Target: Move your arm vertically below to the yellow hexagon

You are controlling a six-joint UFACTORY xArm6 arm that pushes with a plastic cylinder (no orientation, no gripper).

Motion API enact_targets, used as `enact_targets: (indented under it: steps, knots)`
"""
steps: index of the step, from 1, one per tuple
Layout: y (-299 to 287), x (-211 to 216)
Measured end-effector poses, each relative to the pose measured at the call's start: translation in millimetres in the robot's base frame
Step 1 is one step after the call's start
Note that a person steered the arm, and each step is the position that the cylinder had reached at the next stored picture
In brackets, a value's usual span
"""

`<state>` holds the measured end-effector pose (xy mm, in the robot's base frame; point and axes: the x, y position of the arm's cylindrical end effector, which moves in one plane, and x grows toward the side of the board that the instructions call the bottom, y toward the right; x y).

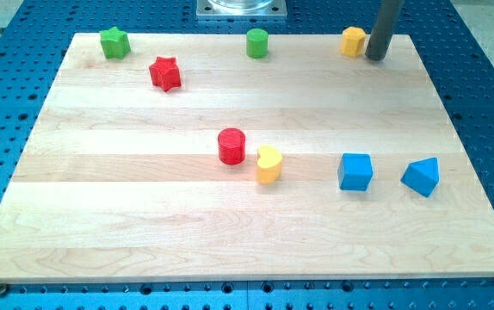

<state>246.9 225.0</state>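
Note:
The yellow hexagon [353,40] sits near the view's top edge of the wooden board, right of centre. My tip [374,58] rests on the board just to the right of the hexagon, close beside it and slightly lower in the view. The dark rod rises from the tip out of the view's top.
A green star [114,42] and a green cylinder [257,43] lie along the top edge. A red star [166,73] is at upper left. A red cylinder [231,145] and a yellow heart [268,164] sit mid-board. A blue cube [355,171] and a blue triangular block [422,176] lie at right.

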Motion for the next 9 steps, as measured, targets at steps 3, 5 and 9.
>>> enact_targets:
  steps: [3,5,9]
  knots:
    - [0,20]
    - [-14,53]
    - [-42,67]
